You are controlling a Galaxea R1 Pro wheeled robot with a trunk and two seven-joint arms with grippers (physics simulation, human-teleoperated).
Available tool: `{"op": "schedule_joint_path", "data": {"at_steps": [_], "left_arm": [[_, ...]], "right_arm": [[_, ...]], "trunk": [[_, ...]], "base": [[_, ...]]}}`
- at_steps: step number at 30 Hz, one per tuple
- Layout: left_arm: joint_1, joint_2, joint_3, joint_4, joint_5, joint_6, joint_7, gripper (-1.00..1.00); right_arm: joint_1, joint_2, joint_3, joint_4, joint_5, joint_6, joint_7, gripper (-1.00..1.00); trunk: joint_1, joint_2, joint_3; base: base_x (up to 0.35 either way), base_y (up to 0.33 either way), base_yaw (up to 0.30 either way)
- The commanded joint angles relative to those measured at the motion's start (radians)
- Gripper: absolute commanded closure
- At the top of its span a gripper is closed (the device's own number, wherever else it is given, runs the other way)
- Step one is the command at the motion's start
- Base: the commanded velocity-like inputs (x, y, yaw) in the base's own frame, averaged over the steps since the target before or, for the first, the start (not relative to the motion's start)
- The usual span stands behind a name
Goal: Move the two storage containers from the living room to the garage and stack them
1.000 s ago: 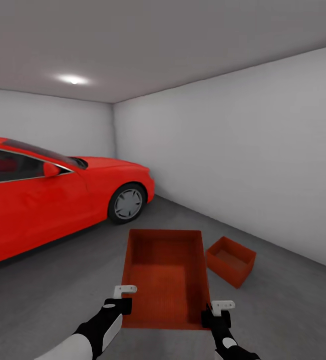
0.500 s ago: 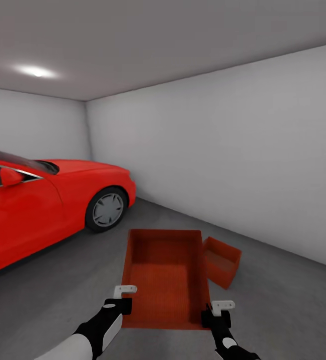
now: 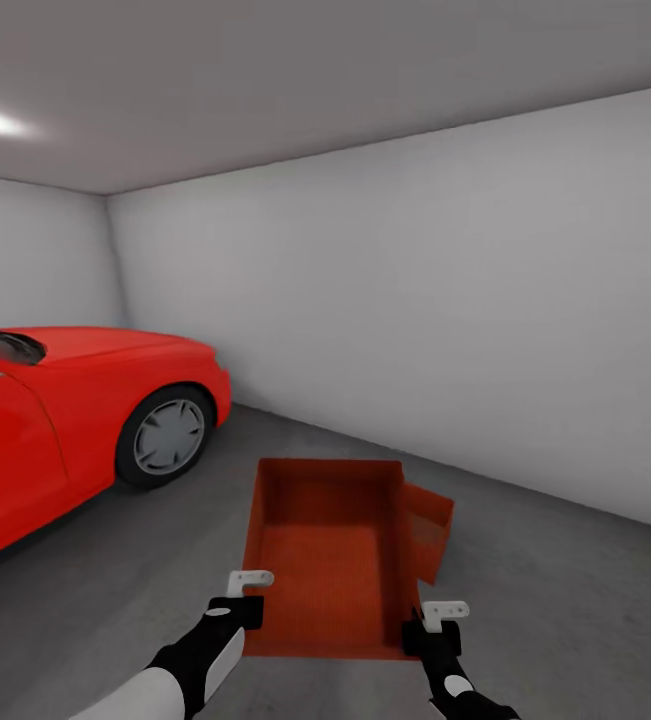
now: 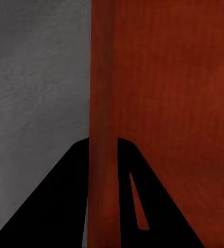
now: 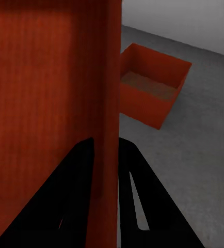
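Orange-red ribbed containers (image 3: 325,560) (both alike) (image 5: 150,85); dark grey floor (image 3: 565,620); red car (image 3: 75,410); white walls (image 3: 415,300).

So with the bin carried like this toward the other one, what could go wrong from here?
1. The carried bin is held by thin side walls only: the left gripper and right gripper each pinch one wall near the close end, so it may tilt or slip.
2. It hides much of the bin on the floor from the head view, so stacking could land off-centre.
3. The red car stands close on the left.
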Motion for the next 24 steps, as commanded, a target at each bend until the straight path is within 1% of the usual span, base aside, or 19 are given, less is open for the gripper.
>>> {"op": "schedule_joint_path", "data": {"at_steps": [1, 24], "left_arm": [[0.0, 0.004, -0.008, 0.001, 0.007, 0.007, 0.011, 1.0], [0.0, 0.004, -0.008, 0.001, 0.007, 0.006, 0.011, 1.0]], "right_arm": [[-0.002, 0.0, 0.002, -0.001, -0.009, -0.054, 0.0, 1.0], [-0.002, 0.0, 0.002, -0.001, -0.009, -0.054, 0.0, 1.0]], "trunk": [[0.001, -0.001, -0.002], [0.001, -0.001, -0.002]], "base": [[0.299, 0.192, -0.285], [0.299, 0.192, -0.285]]}}
